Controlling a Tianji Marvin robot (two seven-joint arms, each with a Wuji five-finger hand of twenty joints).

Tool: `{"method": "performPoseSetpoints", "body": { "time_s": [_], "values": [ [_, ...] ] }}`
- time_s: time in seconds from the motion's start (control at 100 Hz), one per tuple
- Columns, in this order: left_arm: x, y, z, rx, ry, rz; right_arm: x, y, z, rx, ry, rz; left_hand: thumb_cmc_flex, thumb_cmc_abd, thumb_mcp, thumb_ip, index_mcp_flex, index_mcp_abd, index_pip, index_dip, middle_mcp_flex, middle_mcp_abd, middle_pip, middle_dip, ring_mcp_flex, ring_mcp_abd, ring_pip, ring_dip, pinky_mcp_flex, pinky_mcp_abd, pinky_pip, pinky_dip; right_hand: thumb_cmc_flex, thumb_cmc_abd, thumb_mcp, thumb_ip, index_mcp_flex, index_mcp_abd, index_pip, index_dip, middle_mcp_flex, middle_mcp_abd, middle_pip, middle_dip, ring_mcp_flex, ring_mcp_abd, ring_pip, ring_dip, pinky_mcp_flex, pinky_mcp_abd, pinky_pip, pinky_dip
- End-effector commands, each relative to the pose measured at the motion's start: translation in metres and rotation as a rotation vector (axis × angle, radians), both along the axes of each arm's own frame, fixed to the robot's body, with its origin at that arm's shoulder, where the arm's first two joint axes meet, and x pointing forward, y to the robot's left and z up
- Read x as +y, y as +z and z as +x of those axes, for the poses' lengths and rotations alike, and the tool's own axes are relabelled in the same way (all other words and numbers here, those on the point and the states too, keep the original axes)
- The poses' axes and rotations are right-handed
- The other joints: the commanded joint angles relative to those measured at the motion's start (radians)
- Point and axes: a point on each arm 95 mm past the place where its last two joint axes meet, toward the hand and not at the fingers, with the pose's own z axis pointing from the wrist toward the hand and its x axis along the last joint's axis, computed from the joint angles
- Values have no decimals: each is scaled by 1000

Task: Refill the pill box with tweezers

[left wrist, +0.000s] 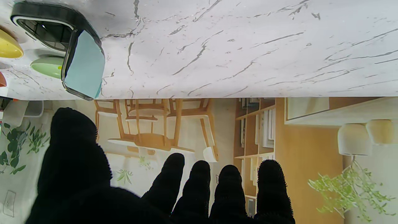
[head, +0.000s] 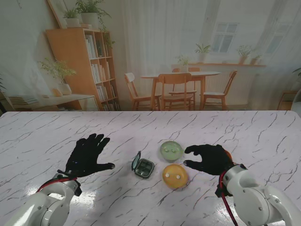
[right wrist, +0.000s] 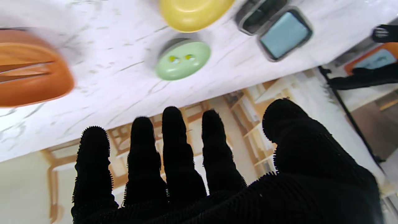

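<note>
Stand view, left to right: my left hand [head: 89, 155] hovers spread over the marbled desk [head: 42, 132], fingers apart and holding nothing, well clear of the work; I judge it is parked to steady the pill box when needed. The pill box [head: 143, 167] sits near centre with its lid [head: 136, 160] raised, compartments exposed for filling. Just to its right stand a green dish [head: 171, 150], farther from me, and a yellow dish [head: 175, 176], nearer, each carrying small pale pills. My right hand [head: 209, 158] hovers beside both dishes, fingers loosely parted, empty. An orange dish [right wrist: 31, 74] lies under it; the right wrist view shows slim items in it, possibly the tweezers, too blurred to confirm. Behind the desk hangs a printed room backdrop: bookshelf, dining set, window.
</note>
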Motion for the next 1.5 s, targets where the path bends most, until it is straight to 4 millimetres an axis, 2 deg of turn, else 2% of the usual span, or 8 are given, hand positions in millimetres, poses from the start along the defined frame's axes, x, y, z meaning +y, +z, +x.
{"method": "performPoseSetpoints", "body": {
  "time_s": [0.0, 0.1, 0.26, 0.42, 0.68, 0.9, 1.11, 1.49],
  "values": [
    [-2, -5, -8, 17, -20, -7, -11, -7, -6, -2, -10, -40, -26, 28, -13, 18, -13, 23, -10, -20, 4, 17, -20, -16, -43, -4, -8, -16, -21, -19, -41, -20, -42, -10, 10, -26, -35, 6, -18, 12, -54, -16, -41, -17, -62, -27, -77, -40, -50, -19, -53, -47],
    [2, -7, -13, 8, -8, -20, -32, -10, -10, -22, -41, -94, -27, 29, -13, 18, -11, 22, -9, -22, 5, 18, -19, -19, -50, -3, -2, -22, -21, -18, -45, -22, -80, -45, 58, -28, -55, 1, -29, 17, -98, -36, -94, -44, -116, -44, -144, -76, -102, -19, -119, -127],
    [5, -11, -18, 11, 7, -35, -60, -18, -14, -21, -85, -139, -28, 28, -13, 18, -8, 18, -7, -23, 7, 19, -16, -22, -58, -3, 6, -31, -21, -18, -52, -26, -113, -88, 123, -34, -63, -12, -24, 23, -165, -36, -145, -79, -178, -62, -170, -93, -135, -35, -129, -175],
    [4, -16, -18, 19, 17, -44, -81, -30, -14, -33, -129, -179, -25, 26, -12, 18, 5, 13, 1, -21, 12, 19, -13, -22, -59, 1, 12, -36, -17, -13, -53, -27, -121, -128, 194, -41, -47, -8, -4, 34, -175, -28, -121, -86, -159, -66, -116, -81, -70, -79, -43, -162],
    [0, -21, -17, 26, 22, -52, -107, -52, -7, -28, -210, -177, -22, 28, -11, 18, 14, 12, 9, -14, 21, 18, -7, -19, -52, 3, 19, -39, -10, -8, -46, -23, -111, -182, 294, -51, -3, -5, 32, 54, -154, -40, -45, -64, -133, -79, -34, -66, -35, -102, 10, -154],
    [-3, -25, -16, 38, 31, -57, -121, -65, 3, -54, -266, -162, -20, 31, -11, 18, 18, 9, 13, -10, 27, 17, -4, -17, -49, 4, 23, -38, -9, -10, -41, -19, -107, -174, 305, -53, 10, -24, 42, 61, -164, -19, -29, -61, -152, -69, -19, -65, -40, -106, 17, -157],
    [-6, -29, -14, 43, 38, -66, -131, -74, 14, -42, -293, -149, -17, 33, -11, 18, 25, 5, 18, -5, 31, 16, -1, -14, -46, 6, 26, -37, -8, -10, -35, -16, -95, -183, 322, -53, 21, -48, 61, 72, -153, -23, -21, -62, -149, -71, -10, -66, -44, -106, 16, -162],
    [-10, -31, -13, 52, 45, -64, -125, -83, 27, -43, -237, -170, -17, 40, -12, 18, 27, -1, 22, 3, 33, 14, 1, -12, -44, 6, 28, -35, -6, -1, -27, -12, -55, -227, 383, -58, 14, -96, 80, 75, -149, -80, 10, -60, -115, -102, 13, -67, -21, -112, 30, -169]
  ]
}}
